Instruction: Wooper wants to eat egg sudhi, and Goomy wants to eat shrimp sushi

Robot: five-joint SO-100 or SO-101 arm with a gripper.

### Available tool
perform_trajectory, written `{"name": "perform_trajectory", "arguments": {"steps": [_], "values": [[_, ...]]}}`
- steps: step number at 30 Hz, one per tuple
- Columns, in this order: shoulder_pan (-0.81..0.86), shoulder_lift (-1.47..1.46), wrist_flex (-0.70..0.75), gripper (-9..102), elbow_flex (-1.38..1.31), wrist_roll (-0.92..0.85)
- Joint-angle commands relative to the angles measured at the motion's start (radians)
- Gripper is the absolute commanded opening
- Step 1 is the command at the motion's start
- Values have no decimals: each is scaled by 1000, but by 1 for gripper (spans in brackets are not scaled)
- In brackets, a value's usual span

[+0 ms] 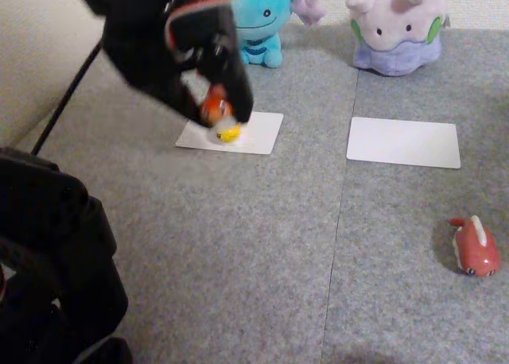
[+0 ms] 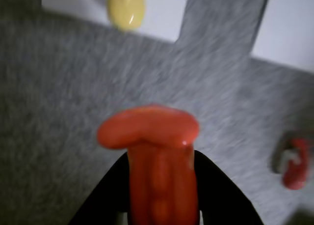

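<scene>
Between the hand's (image 2: 159, 185) black fingers, closed on it, sits the shrimp (image 2: 159, 156), over the left white card (image 1: 254, 133) where the egg (image 1: 228, 132) lies. Wooper (image 1: 262, 22) stands behind that card, Goomy (image 1: 398, 26) behind the right card (image 1: 404, 142). A dark red toy (image 1: 475, 249) lies apart on grey carpet (image 1: 262, 245).

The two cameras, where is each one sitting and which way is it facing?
Other view: sits raised in front, looking across the grey mat toward Wooper and Goomy; the black arm shows.
Wrist view: rides the gripper, looking down past the held shrimp sushi.
Shared: yellow egg sudhi, dark red toy, both white cards.
</scene>
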Motion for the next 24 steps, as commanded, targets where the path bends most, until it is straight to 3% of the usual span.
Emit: {"name": "perform_trajectory", "arguments": {"steps": [1, 13, 24], "values": [[69, -127, -3, 6, -158, -11], [285, -848, 8, 6, -813, -81], [328, -1292, 64, 6, -1312, -92]]}}
